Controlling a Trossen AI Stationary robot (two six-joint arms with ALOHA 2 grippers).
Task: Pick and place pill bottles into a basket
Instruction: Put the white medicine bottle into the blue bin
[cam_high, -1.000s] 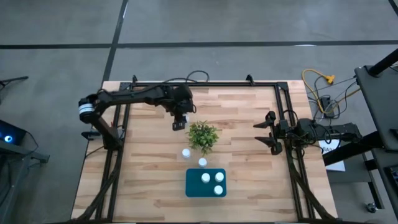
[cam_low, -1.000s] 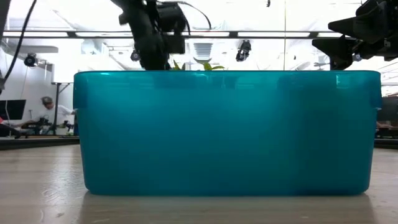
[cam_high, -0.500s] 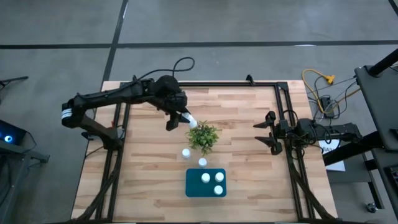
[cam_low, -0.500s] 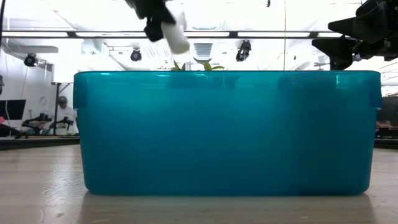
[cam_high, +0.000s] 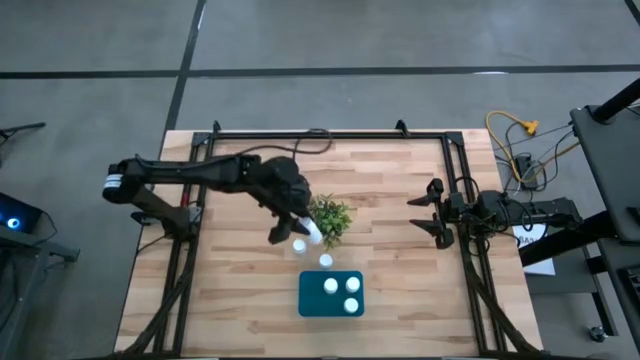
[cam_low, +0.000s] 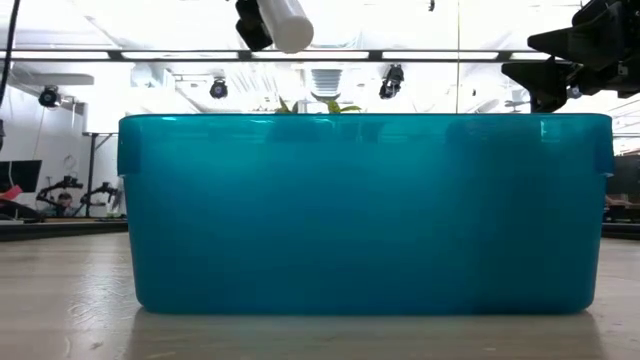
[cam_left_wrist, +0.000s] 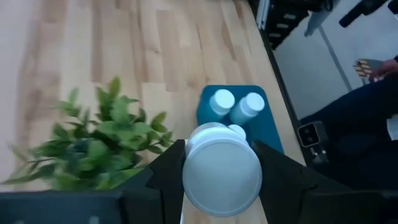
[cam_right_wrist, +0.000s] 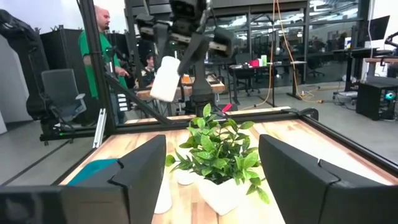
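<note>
Sitting between left jaws: pill bottle (cam_left_wrist: 222, 168)

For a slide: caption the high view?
Left gripper carries a pill bottle beside the plant, toward the basket.

Two dark jointed arms; the left arm (cam_high: 190, 170) wears a white band near its base.

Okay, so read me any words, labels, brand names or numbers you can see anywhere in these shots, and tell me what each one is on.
None can be read.
The pill bottle held in the left tool: plain white cap, no label facing any camera.
The bottles in the basket: white caps only.
The basket wall in the low view: bare teal plastic.
The paper under the right arm at the table's edge: dark marks, too small to read.
</note>
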